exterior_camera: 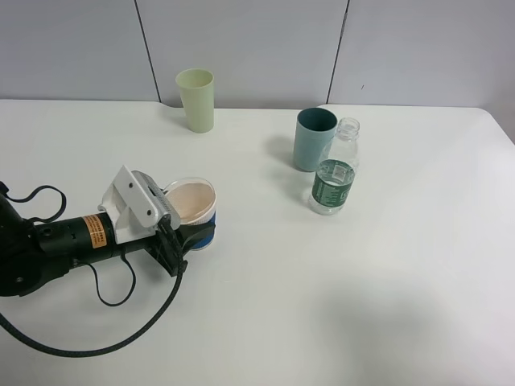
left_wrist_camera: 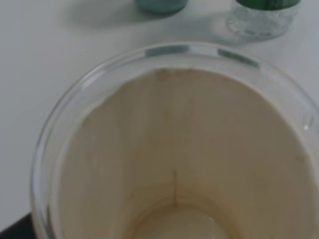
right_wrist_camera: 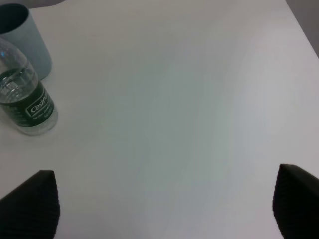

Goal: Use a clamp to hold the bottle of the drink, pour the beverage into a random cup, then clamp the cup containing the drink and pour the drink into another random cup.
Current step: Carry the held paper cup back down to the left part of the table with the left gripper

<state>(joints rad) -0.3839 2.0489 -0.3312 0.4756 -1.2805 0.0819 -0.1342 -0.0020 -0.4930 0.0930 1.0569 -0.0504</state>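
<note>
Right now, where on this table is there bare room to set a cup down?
Bare table spreads right of the left gripper and its cream cup, below the water bottle. Another patch lies between the light green cup and teal cup. Teal cup and bottle crowd together.

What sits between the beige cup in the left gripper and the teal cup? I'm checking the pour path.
Nothing: the exterior high view shows only bare table between the beige cup and the teal cup.
</note>
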